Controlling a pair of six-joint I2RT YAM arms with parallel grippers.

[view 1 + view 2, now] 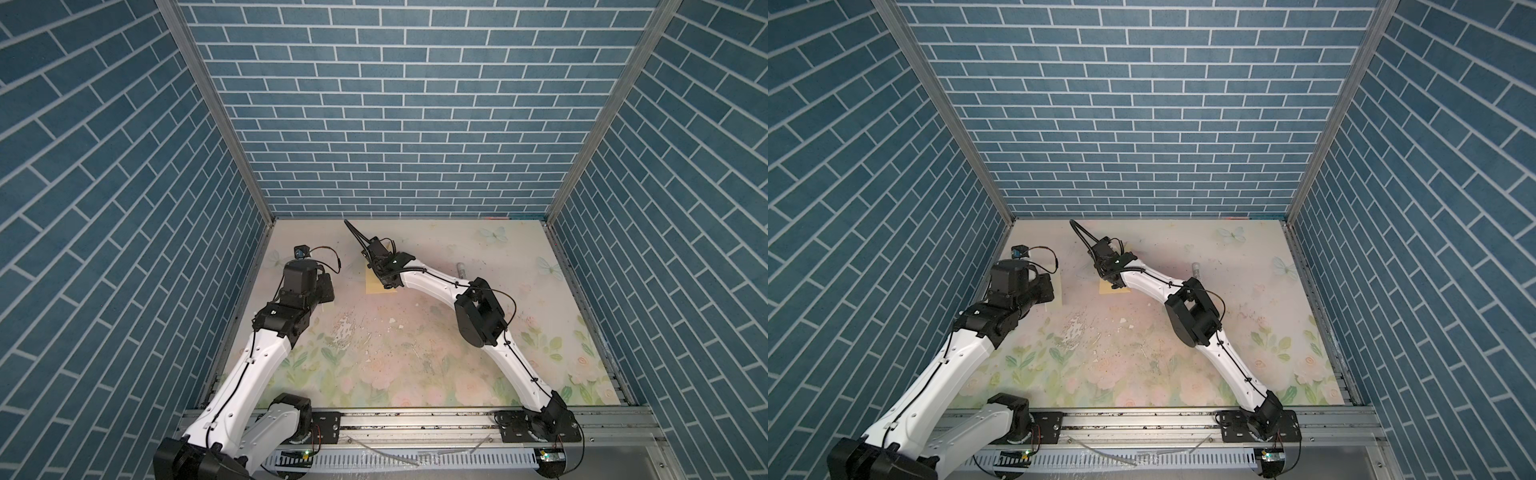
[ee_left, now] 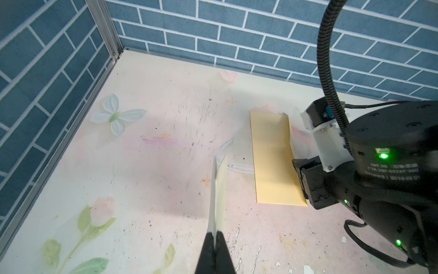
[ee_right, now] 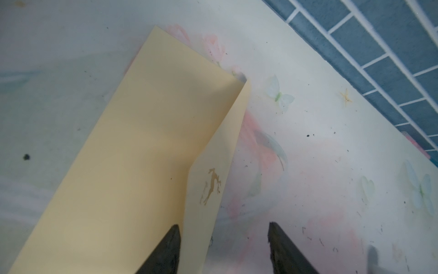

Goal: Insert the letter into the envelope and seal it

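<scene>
The yellow-tan envelope (image 1: 376,287) (image 1: 1113,290) lies flat near the back of the table. In the right wrist view its flap (image 3: 213,180), marked with a small gold figure, stands up off the envelope (image 3: 142,154). My right gripper (image 3: 224,226) is open and straddles that flap, which runs close beside one finger, while the other finger is clear over bare table. My left gripper (image 2: 215,239) is shut on the letter (image 2: 219,189), a thin cream sheet seen edge-on, held above the table to the left of the envelope (image 2: 272,161). The letter's border does not show.
A small white glue stick (image 1: 461,269) (image 1: 1196,269) lies right of the envelope. Blue brick walls enclose the floral table (image 1: 415,357) on three sides, with the back wall (image 2: 260,35) close behind the envelope. The right arm's wrist (image 2: 379,166) hangs over the envelope's long edge.
</scene>
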